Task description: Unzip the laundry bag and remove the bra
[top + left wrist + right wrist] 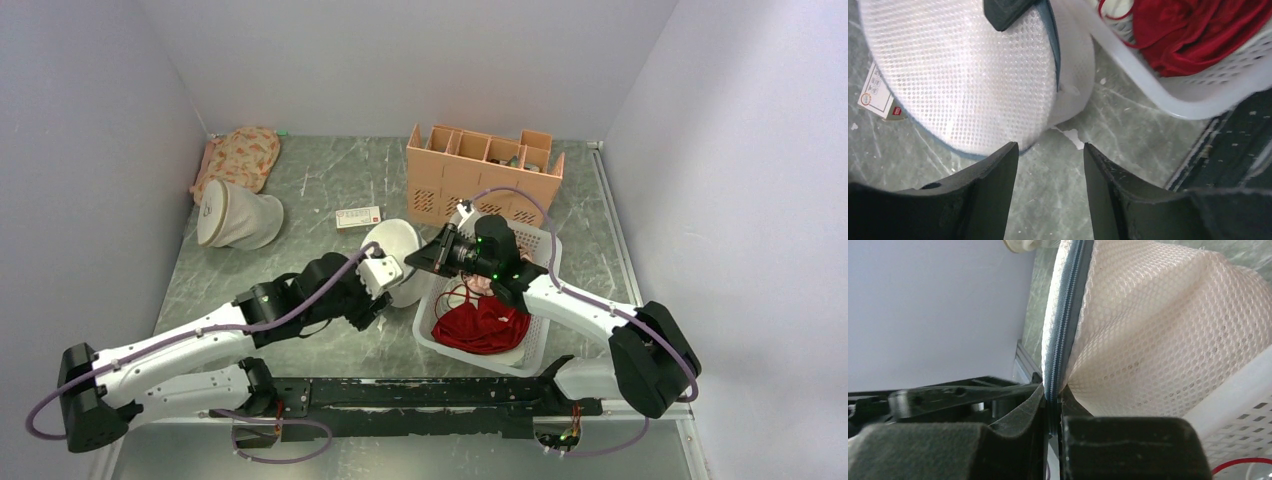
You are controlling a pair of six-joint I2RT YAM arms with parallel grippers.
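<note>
The laundry bag [403,243], white mesh with a grey zipper line, stands on its edge on the table against the white basket. My right gripper [420,260] is shut on its zipper rim [1065,315]; in the right wrist view the jaws [1053,402] pinch the zipper tape, with mesh [1158,340] bulging to the right. My left gripper [1050,150] is open and empty, just in front of the bag [963,80], its left fingertip [1008,155] at the bag's lower rim. In the top view it [392,285] sits beside the bag. The bra is hidden.
A white basket [535,345] with a red garment [485,325] is right of the bag. An orange crate [485,175] stands behind it. A cream-white bag with a logo [238,215] and a patterned pink garment [240,158] lie at the back left. A small box [358,217] lies by the bag.
</note>
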